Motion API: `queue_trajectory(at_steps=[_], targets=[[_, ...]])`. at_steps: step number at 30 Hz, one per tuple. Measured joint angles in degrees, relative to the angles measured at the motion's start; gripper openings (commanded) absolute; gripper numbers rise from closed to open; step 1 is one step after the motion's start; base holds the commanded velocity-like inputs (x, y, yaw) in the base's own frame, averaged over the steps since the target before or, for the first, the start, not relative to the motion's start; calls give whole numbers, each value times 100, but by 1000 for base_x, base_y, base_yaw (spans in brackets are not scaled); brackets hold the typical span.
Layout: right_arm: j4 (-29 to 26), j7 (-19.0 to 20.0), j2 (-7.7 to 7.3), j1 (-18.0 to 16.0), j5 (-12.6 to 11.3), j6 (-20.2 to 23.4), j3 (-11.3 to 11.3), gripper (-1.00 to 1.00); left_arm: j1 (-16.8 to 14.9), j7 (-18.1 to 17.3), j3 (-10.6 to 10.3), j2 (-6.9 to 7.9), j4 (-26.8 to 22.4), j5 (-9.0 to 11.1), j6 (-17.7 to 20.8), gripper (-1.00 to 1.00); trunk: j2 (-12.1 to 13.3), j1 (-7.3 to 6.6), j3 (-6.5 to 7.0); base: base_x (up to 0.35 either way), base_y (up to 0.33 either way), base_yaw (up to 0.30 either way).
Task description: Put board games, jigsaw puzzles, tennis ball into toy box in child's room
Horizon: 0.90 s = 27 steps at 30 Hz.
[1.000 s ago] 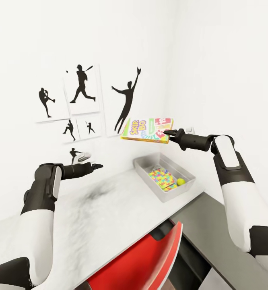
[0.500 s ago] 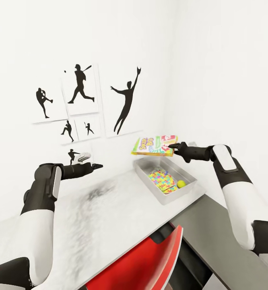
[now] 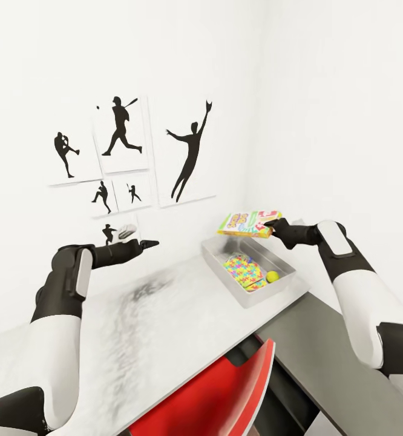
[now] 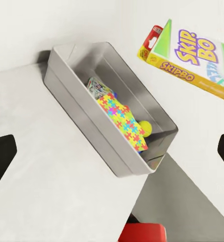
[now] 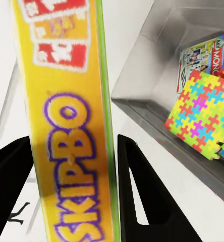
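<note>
Lowered since a second ago, the Skip-Bo board game point(image 3: 248, 223) hangs above the toy box's point(image 3: 224, 270) far end, pinched by the right gripper point(image 3: 267, 225). Inside lie a jigsaw puzzle point(image 3: 242, 268), tennis ball point(image 3: 272, 276) and Monopoly box point(image 5: 203, 58). Left gripper point(image 3: 150, 243) hovers over the desk point(image 3: 153, 327), spread wide, holding nothing.

Black baseball-player silhouettes point(image 3: 129, 151) are seen mounted on the white wall point(image 3: 322, 91) w/ pale backing panels, grouped approx. at centre-left. A red chair back point(image 3: 219, 396) is pictured in the foreground, nr the bottom edge.
</note>
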Motion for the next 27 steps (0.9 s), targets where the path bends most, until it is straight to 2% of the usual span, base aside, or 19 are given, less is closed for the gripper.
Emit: queue_trajectory(at_steps=[12,16,20,23,27], targets=[[14,-90,-8,-33,-6,-36,-2,-100,0,-7,35,0,-1,81,-1,100,0,0,0,0,0,0],[29,-263,53,-36,14,-87,0,-100,0,-7,32,-2,-3,84,-1,100,0,0,0,0,0,0],[35,-596,96,-37,31,-570,2,-100,0,-7,30,-3,4,83,-1,100,0,0,0,0,0,0],[150,-802,212,-34,5,-875,26,-100,0,-7,30,-4,5,82,0,100,1,0,-1,0,0,0],[606,-1017,403,-52,-3,-996,19,-100,0,-7,30,-4,6,79,0,100,1,0,-1,0,0,0]])
